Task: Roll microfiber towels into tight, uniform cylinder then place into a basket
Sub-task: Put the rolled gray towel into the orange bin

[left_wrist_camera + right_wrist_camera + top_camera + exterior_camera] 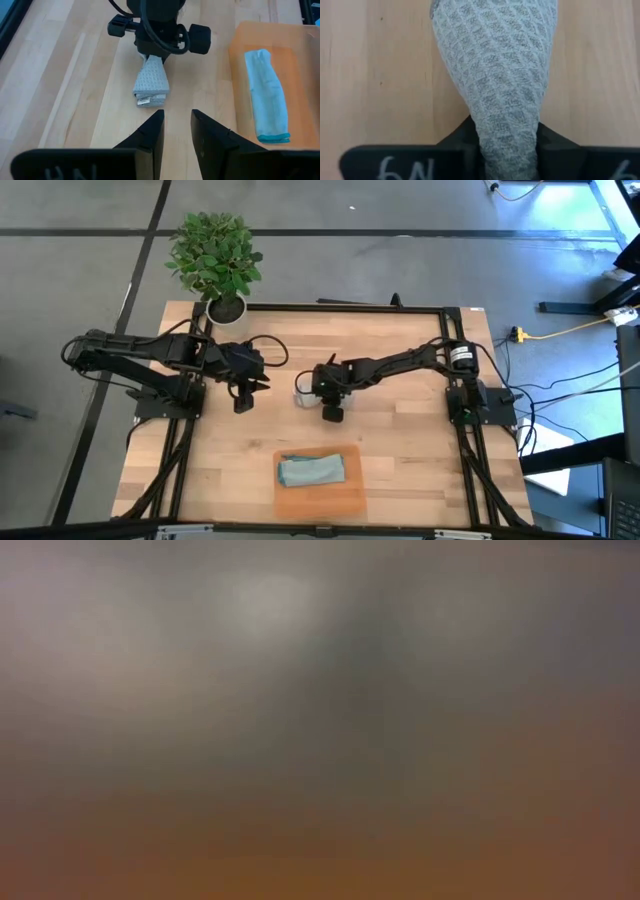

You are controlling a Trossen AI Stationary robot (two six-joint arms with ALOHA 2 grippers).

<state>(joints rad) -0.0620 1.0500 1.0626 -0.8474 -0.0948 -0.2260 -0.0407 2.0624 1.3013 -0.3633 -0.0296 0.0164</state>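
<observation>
The light grey towel [150, 85] is a rolled, waffle-textured bundle near the table's middle [303, 391]. My right gripper [507, 150] is shut on it. The pale blue towel [312, 470] lies rolled inside the orange tray [345, 498] at the near edge, and also shows in the left wrist view [267, 97]. My left gripper [177, 122] is slightly open and empty, a little to the left of the grey towel and pointing at it [258, 385]. The low view shows nothing but blur. My right gripper pinches one end of the grey roll [507, 132] between its two fingers, several layers bunched narrow there. The fingers come from the table's right, slanting down, along the roll. The roll widens away from them; its free end with a label [149, 100] is low, at or near the tabletop.
A white pot with a green plant [215, 260] stands at the far left corner. Bare wood lies between the grippers and the tray [250, 450]. Black frame rails run along the table's edges [470, 450].
</observation>
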